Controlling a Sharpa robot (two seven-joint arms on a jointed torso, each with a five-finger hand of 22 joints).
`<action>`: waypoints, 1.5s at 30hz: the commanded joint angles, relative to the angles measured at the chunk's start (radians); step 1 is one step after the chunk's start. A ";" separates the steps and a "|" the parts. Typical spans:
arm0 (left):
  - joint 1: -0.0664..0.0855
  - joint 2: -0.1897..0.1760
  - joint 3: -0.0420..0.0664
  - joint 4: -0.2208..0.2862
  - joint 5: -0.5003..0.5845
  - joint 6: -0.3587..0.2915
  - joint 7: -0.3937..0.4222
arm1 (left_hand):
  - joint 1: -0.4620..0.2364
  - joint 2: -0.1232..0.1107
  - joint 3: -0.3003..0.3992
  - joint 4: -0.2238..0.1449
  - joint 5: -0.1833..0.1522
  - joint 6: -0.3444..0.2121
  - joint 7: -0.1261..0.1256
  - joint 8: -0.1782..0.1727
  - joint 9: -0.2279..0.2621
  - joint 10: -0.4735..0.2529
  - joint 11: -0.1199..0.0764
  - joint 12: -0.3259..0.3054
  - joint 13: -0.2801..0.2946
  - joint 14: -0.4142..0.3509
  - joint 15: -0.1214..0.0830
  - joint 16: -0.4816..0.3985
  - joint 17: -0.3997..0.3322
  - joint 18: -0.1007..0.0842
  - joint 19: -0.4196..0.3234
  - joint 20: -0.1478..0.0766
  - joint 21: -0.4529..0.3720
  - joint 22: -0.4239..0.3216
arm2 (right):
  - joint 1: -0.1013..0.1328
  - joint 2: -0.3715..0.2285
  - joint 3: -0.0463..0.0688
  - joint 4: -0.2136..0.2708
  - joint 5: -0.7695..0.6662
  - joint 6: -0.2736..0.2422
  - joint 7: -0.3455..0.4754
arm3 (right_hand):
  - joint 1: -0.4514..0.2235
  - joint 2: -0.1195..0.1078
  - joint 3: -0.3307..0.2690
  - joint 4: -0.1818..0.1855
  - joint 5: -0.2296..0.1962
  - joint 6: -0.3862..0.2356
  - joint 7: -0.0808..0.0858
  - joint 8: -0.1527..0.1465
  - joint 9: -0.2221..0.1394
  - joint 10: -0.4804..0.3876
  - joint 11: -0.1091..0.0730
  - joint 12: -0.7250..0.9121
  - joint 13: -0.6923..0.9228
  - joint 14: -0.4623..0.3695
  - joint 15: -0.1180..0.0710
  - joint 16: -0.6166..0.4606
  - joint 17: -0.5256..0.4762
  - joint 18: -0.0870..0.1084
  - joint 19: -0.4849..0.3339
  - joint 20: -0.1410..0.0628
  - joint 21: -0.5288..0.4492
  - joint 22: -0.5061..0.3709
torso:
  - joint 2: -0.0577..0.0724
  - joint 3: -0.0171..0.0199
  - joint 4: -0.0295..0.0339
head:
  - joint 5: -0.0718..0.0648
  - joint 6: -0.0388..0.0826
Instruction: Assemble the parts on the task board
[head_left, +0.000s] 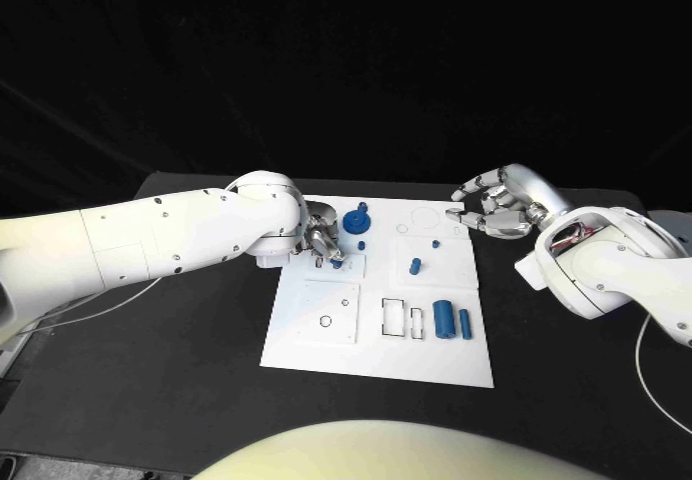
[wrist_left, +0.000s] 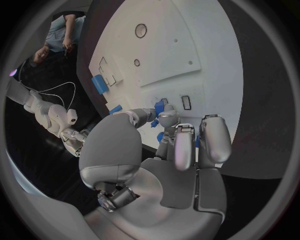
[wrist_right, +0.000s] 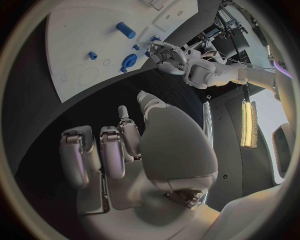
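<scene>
The white task board (head_left: 326, 350) lies mid-table. My left hand (head_left: 320, 243) hovers low over its far left part, fingertips down on a small blue part (wrist_left: 160, 105) that it pinches between thumb and finger. A round blue part (head_left: 356, 220) stands just beyond the hand. Another small blue piece (head_left: 414, 266) sits mid-board, and two blue cylinders (head_left: 453, 319) lie side by side toward the right edge. My right hand (head_left: 490, 205) hangs at the board's far right corner, fingers curled in, nothing in it. From the right wrist, the board (wrist_right: 81, 40) carries the round part (wrist_right: 129, 61).
Rectangular outlined slots (head_left: 394, 316) lie left of the cylinders, and a white raised plate (head_left: 329, 312) with a small hole covers the board's near left. Black table (head_left: 173, 370) surrounds the board. A white cable (head_left: 101, 310) trails under my left arm.
</scene>
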 joint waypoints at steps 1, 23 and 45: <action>-0.001 0.000 0.000 0.001 -0.009 0.031 0.001 | -0.003 0.007 0.198 -0.197 0.006 0.010 -0.011 0.003 0.001 0.006 -0.002 0.001 0.000 0.081 -0.006 0.003 0.170 -0.020 0.007 -0.001 0.006 0.001 | -0.001 0.000 0.000 0.000 -0.008 0.012 0.002 | -0.008 -0.001 0.004 0.000 0.003 0.000 -0.004 0.006 0.001 0.003 -0.004 0.002 0.060 0.097 -0.006 -0.002 0.246 -0.007 0.104 -0.008 0.004 0.263 | 0.000 0.0002 0.0008 | 0.000 -0.001; -0.009 0.006 0.000 -0.008 -0.010 0.032 0.001 | -0.004 0.006 0.198 -0.197 0.009 0.010 -0.011 0.003 0.002 0.007 -0.002 0.003 0.001 0.082 -0.006 0.004 0.171 -0.021 0.008 -0.001 0.008 0.004 | -0.001 -0.001 0.000 0.001 -0.008 0.013 0.003 | -0.012 -0.001 0.005 0.000 0.004 0.000 -0.004 0.009 0.002 0.004 -0.005 0.003 0.061 0.097 -0.006 -0.003 0.246 -0.007 0.104 -0.008 0.004 0.263 | 0.000 0.0005 -0.0005 | 0.001 -0.004; -0.011 0.006 0.000 -0.013 0.011 0.056 -0.001 | -0.047 0.019 0.183 -0.170 0.017 0.037 -0.025 0.020 0.011 0.031 -0.012 0.028 0.022 0.086 -0.014 0.015 0.188 -0.025 0.016 -0.004 0.020 0.027 | -0.001 -0.001 0.000 0.001 -0.008 0.012 0.002 | -0.012 -0.001 0.005 0.000 0.004 0.000 -0.004 0.009 0.002 0.004 -0.005 0.003 0.061 0.097 -0.006 -0.003 0.246 -0.007 0.104 -0.008 0.004 0.263 | 0.000 0.0010 -0.0004 | 0.002 -0.008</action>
